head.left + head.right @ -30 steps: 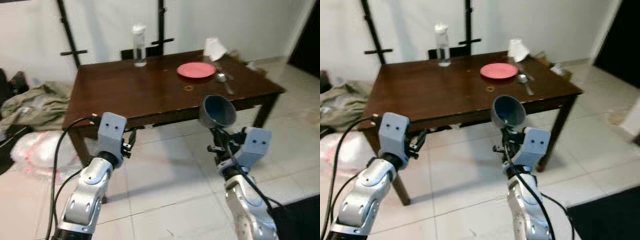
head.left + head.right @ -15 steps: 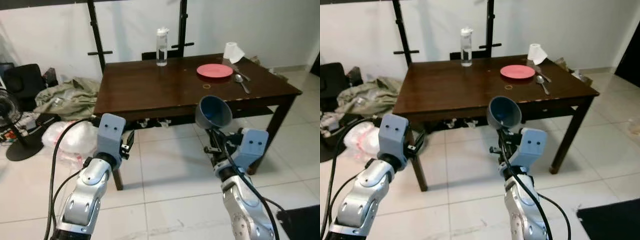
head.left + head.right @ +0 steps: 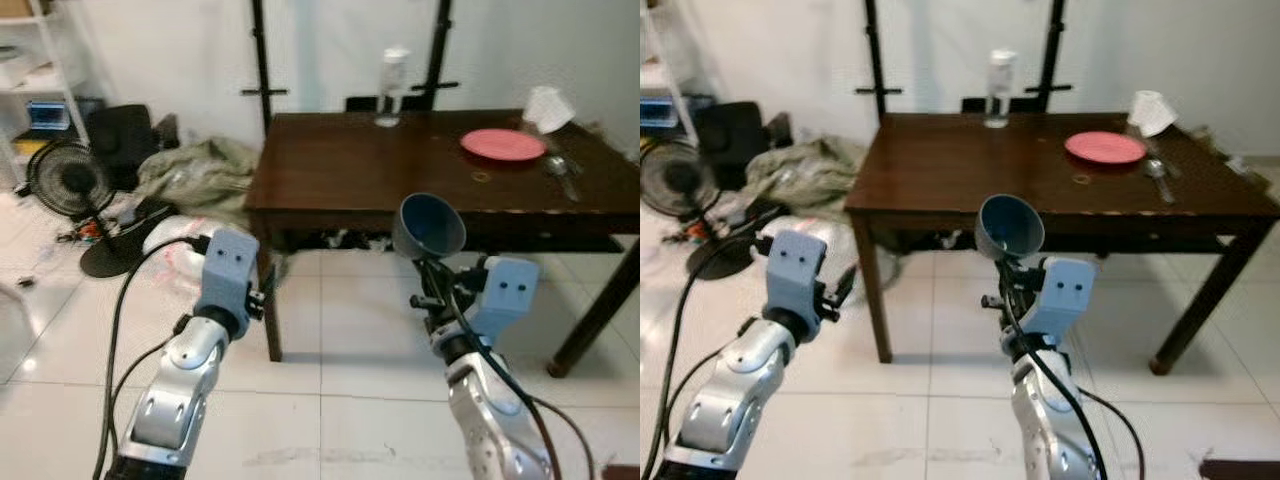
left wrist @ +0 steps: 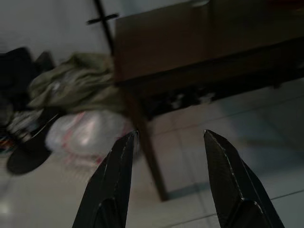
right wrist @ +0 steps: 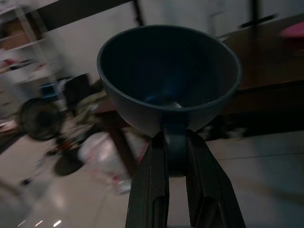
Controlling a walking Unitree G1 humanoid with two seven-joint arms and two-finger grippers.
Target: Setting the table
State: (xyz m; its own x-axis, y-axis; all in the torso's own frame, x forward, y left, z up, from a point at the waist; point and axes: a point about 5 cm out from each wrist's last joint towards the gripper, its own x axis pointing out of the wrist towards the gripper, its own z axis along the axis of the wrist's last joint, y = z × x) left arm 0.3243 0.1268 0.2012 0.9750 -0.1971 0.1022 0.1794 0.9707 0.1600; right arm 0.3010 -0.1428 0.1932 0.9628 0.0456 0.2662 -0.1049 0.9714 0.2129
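Note:
My right gripper point(image 3: 432, 268) is shut on the handle of a dark blue cup point(image 3: 430, 226), held upright in front of the dark wooden table point(image 3: 400, 170). In the right wrist view the cup point(image 5: 168, 78) sits just above the closed fingers point(image 5: 153, 180). On the table's far right lie a pink plate point(image 3: 503, 145), a spoon point(image 3: 560, 168) and a white paper roll point(image 3: 546, 105); a clear water bottle point(image 3: 392, 88) stands at the back edge. My left gripper point(image 4: 167, 137) is open and holds nothing, pointing at the table's near left leg point(image 4: 147, 142).
A heap of olive cloth point(image 3: 195, 172), a white plastic bag point(image 3: 175, 240) and a black floor fan point(image 3: 75, 190) lie on the tiled floor left of the table. Black stand poles point(image 3: 262, 60) rise behind the table. White shelves point(image 3: 30, 80) stand at far left.
The whole view has swung left: the table now sits further right, and the fan and shelves have come into sight. The right gripper still holds the cup the same way.

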